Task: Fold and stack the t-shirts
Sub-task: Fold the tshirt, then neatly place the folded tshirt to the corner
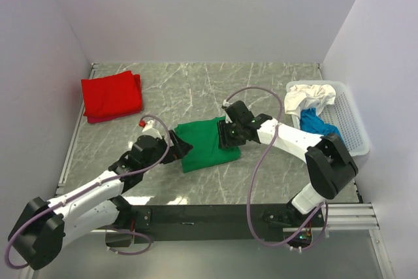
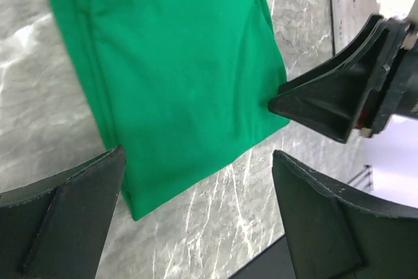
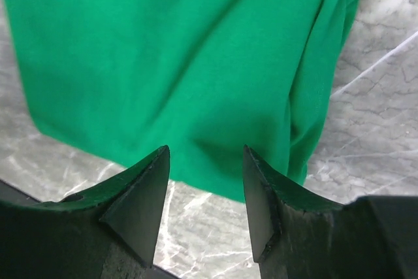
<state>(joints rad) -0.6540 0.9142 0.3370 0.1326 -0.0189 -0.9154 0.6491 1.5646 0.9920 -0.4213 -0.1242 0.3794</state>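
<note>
With the red t-shirt [image 1: 111,96] folded far beyond the left hand [image 1: 175,144], the folded green t-shirt [image 1: 208,143] is being flanked by both hands, jaws apart and empty, while the white t-shirt [image 1: 304,98] and blue t-shirt [image 1: 315,122] are being held crumpled in the basket [image 1: 349,129] beside the right hand [image 1: 228,134].

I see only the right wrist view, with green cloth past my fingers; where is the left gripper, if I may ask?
Observer: The left gripper, open, is at the green shirt's left edge.
Operator: Thank you. Is anything folded already?
Observer: A folded red shirt lies at the table's far left.
Operator: What remains?
Observer: White cloth and blue cloth sit in the basket on the right.
</note>
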